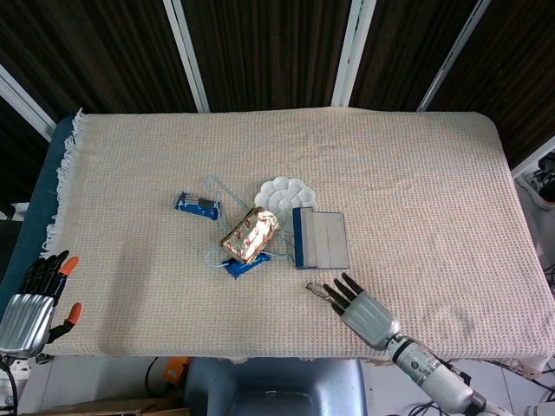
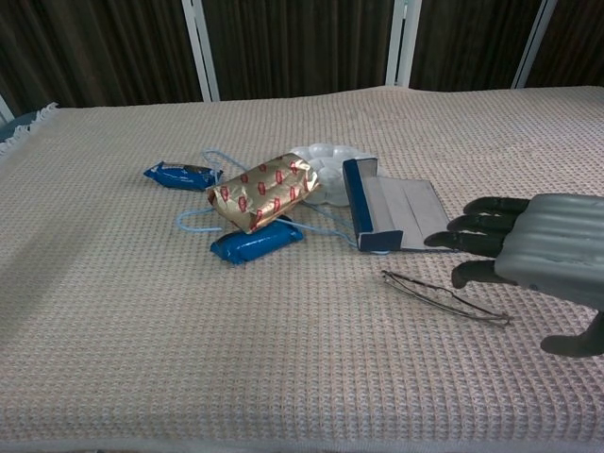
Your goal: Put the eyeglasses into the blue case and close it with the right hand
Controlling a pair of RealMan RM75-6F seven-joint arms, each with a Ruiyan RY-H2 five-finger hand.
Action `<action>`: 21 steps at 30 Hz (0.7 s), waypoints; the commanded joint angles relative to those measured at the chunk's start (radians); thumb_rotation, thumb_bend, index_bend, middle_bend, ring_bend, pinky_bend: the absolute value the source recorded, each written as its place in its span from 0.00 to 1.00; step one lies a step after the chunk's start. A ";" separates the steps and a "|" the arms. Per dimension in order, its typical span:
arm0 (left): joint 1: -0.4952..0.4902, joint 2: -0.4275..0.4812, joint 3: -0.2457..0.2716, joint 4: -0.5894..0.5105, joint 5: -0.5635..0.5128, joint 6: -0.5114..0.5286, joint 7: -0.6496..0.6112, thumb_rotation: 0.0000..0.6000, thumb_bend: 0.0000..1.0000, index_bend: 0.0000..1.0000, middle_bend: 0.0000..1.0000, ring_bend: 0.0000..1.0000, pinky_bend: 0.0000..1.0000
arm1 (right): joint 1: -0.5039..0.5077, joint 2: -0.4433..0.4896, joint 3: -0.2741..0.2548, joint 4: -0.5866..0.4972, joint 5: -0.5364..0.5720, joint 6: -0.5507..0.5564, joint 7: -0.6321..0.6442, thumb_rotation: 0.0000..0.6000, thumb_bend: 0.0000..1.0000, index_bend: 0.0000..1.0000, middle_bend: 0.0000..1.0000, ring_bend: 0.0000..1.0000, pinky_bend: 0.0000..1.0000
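Observation:
The eyeglasses point(image 2: 444, 295) are thin-framed and lie folded flat on the beige cloth, just in front of the blue case; in the head view the eyeglasses point(image 1: 314, 289) show only faintly. The blue case point(image 2: 396, 209) point(image 1: 319, 239) lies open, grey lining up, with its lid standing on the left side. My right hand point(image 2: 543, 255) point(image 1: 366, 312) hovers at the glasses' right end with its fingers stretched out and apart, holding nothing. I cannot tell whether a fingertip touches the frame. My left hand point(image 1: 33, 303) hangs off the table's front-left corner, fingers apart and empty.
A gold-and-red snack packet point(image 2: 264, 192) lies left of the case on a light blue cord point(image 2: 200, 219). A blue packet point(image 2: 257, 242) sits in front of it and another blue packet point(image 2: 179, 175) lies further left. A white scalloped dish point(image 2: 326, 159) stands behind the case.

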 commanded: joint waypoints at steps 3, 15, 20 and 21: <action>0.000 0.000 -0.001 -0.001 -0.001 -0.001 0.002 1.00 0.39 0.00 0.00 0.00 0.08 | 0.005 -0.005 0.054 0.062 0.070 -0.031 0.022 1.00 0.39 0.34 0.00 0.00 0.00; -0.002 0.000 0.000 -0.002 -0.002 -0.006 0.004 1.00 0.39 0.00 0.00 0.00 0.08 | -0.017 0.025 0.026 0.125 0.039 -0.125 0.193 1.00 0.48 0.29 0.00 0.00 0.00; -0.003 -0.002 0.000 -0.002 -0.004 -0.009 0.009 1.00 0.39 0.00 0.00 0.00 0.08 | -0.036 0.039 0.007 0.134 -0.013 -0.127 0.228 1.00 0.48 0.30 0.00 0.00 0.00; -0.004 -0.002 0.000 -0.003 -0.004 -0.010 0.010 1.00 0.39 0.00 0.00 0.00 0.08 | -0.039 0.039 0.004 0.134 -0.022 -0.127 0.232 1.00 0.48 0.30 0.00 0.00 0.00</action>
